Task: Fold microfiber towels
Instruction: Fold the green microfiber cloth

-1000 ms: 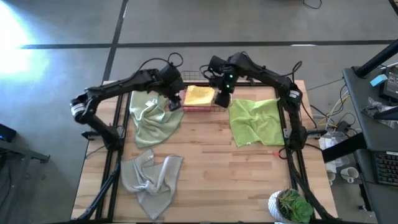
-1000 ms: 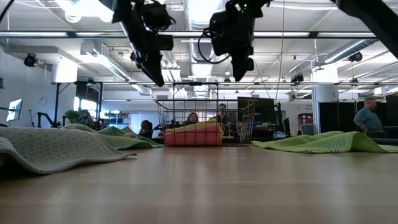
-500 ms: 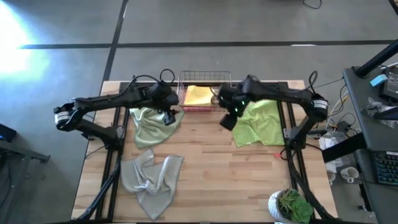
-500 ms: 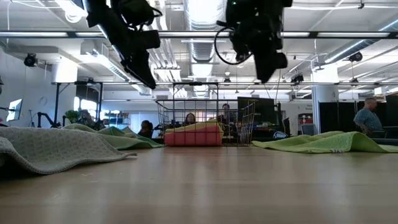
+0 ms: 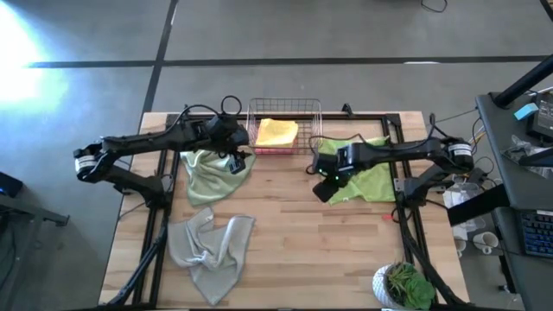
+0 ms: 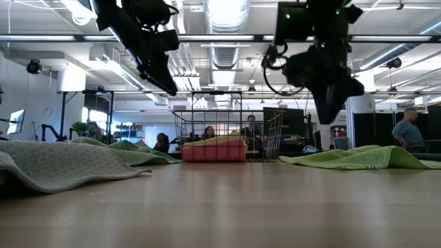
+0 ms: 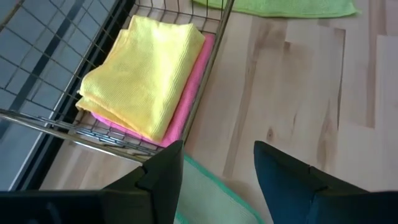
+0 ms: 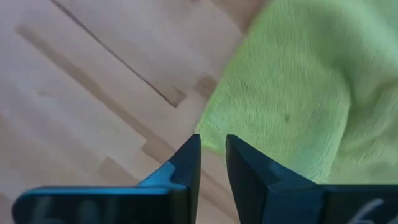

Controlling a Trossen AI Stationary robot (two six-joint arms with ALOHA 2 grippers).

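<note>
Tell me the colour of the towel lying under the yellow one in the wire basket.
Pink. The pink towel shows best in the left wrist view, peeking from beneath the yellow towel.

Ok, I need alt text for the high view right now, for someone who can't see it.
Overhead view of a wooden table: the right gripper hangs over the near edge of a lime green towel, the left gripper over a pale sage towel. A wire basket holds a folded yellow towel; a grey-beige towel lies crumpled nearer the front.
</note>
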